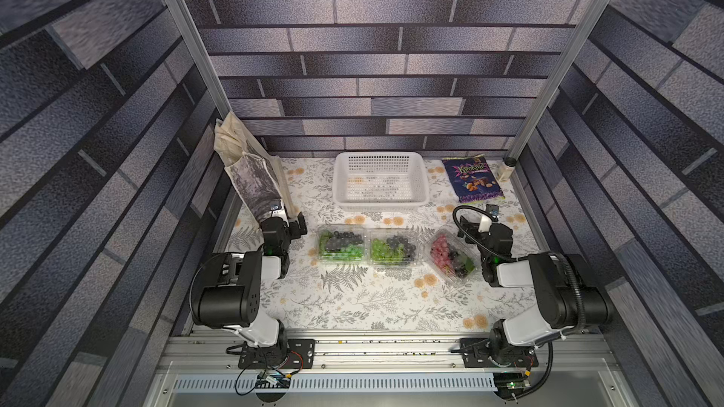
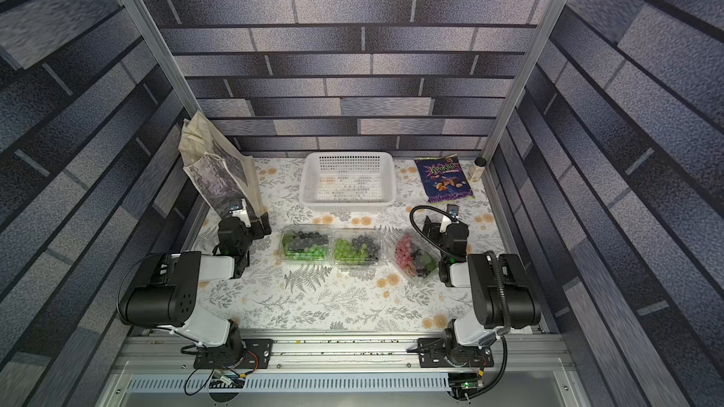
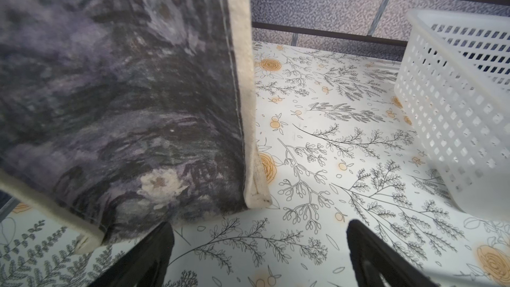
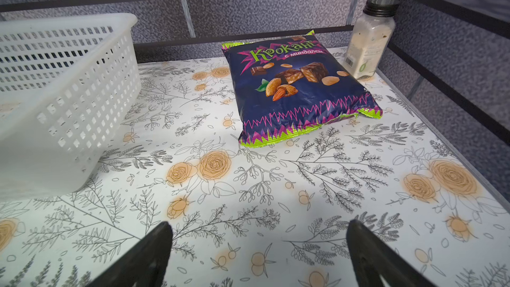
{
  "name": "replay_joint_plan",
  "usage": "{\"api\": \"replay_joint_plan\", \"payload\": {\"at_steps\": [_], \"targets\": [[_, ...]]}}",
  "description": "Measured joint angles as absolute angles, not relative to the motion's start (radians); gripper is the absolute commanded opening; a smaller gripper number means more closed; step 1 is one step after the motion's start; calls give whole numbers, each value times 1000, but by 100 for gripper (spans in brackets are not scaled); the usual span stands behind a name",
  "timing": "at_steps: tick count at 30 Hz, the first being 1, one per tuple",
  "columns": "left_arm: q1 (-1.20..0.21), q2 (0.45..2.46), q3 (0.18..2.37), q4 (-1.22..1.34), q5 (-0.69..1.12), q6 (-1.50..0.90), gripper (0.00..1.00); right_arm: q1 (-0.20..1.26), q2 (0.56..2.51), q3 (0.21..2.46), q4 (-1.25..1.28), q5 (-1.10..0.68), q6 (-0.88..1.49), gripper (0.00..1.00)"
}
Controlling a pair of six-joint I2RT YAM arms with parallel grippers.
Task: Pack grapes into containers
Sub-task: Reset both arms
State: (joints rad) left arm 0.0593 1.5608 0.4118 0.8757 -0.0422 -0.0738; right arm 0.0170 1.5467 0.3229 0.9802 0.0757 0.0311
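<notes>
In both top views three clear containers (image 1: pixel 393 247) sit in a row on the flowered desk (image 1: pixel 352 303), in front of the white basket (image 1: pixel 380 202). The grapes (image 1: pixel 341 246) lie inside them. Two boxes hold green and black, and the third, turned askew nearest the right arm, holds red and dark.

In the left wrist view the left hand (image 3: pixel 259 247) is spread and holds nothing, close to a cloth bag (image 3: pixel 124 106).

In the right wrist view the right hand (image 4: pixel 259 247) is also spread and empty above the desk, facing a sweets packet (image 4: pixel 298 89) and a jar (image 4: pixel 369 42).
</notes>
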Motion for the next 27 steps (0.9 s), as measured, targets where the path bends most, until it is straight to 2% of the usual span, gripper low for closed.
{"api": "replay_joint_plan", "payload": {"at_steps": [27], "targets": [[59,1561,412,876,-60,-73,100,17,1547,343,947,27,20,100]]}}
